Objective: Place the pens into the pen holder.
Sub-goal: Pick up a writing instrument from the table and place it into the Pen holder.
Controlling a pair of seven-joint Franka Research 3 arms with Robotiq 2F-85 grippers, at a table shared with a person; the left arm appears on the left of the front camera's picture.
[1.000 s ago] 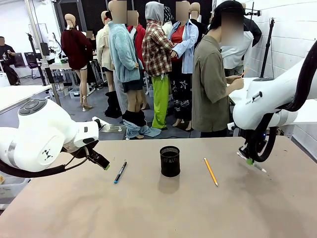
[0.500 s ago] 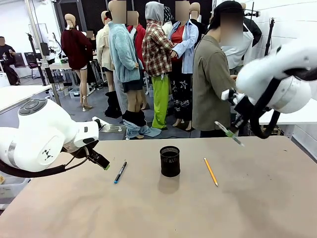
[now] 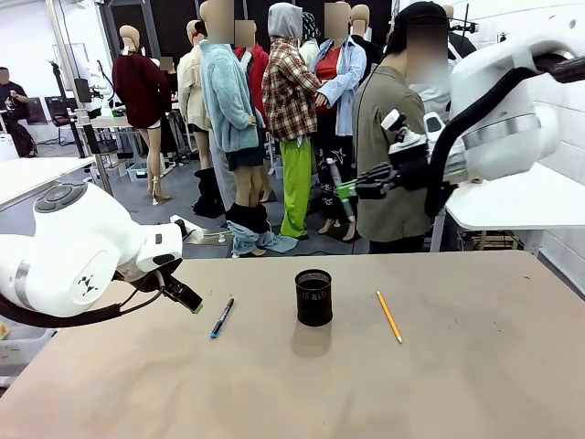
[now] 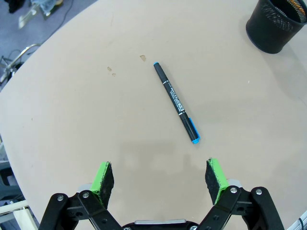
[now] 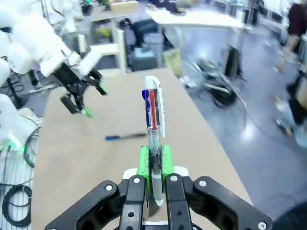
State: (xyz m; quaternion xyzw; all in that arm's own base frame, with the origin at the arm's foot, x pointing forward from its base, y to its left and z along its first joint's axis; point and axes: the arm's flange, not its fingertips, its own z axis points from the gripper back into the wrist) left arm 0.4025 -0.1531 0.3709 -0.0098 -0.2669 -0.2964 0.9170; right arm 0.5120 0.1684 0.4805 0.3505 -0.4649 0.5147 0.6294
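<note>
While the right gripper (image 5: 152, 160) hangs high over the worktop (image 3: 274, 393), its jaws are clamped tight on the silvery-white pen (image 5: 153, 108), which sticks out past the green pads. Over towards the left edge, the left gripper (image 4: 160, 175) hovers low, jaws spread wide with nothing between them, and the dark pen with blue tip (image 4: 176, 102) lies flat just ahead of it. The pen holder (image 3: 313, 297) stands upright midway along the far edge, a little in from it. The yellow pencil (image 3: 388, 316) lies flat on its right-edge side, apart from it.
</note>
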